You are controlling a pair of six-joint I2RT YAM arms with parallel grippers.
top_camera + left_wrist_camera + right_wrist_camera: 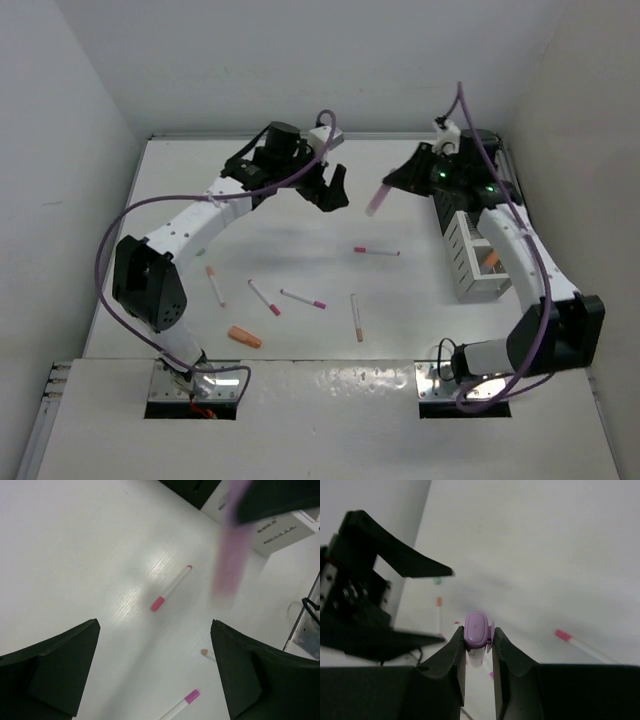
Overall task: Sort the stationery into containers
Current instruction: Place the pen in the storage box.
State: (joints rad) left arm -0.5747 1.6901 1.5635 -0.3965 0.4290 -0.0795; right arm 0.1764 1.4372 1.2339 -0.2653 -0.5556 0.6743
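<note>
My right gripper (pixel 393 187) is shut on a lilac piece (pixel 377 198) and holds it in the air over the back of the table; the wrist view shows the lilac cap (pixel 476 628) pinched between the fingers. My left gripper (pixel 330 189) hangs open and empty just left of it, above the table. Several white pens lie below: one with a pink tip (pixel 376 251), others (pixel 302 298) (pixel 264 297) (pixel 215 286) (pixel 356 317). An orange piece (pixel 244 337) lies at the front left. The white slatted rack (pixel 468 262) holds an orange piece (pixel 490 259). A black holder (pixel 448 208) stands behind the rack.
The left wrist view shows three pens (pixel 171 587) (pixel 180 707) under the open jaws, the blurred lilac piece (pixel 231 555) and the rack (pixel 280 530). White walls close the table on three sides. A small mint-green piece (pixel 437 581) shows far off in the right wrist view.
</note>
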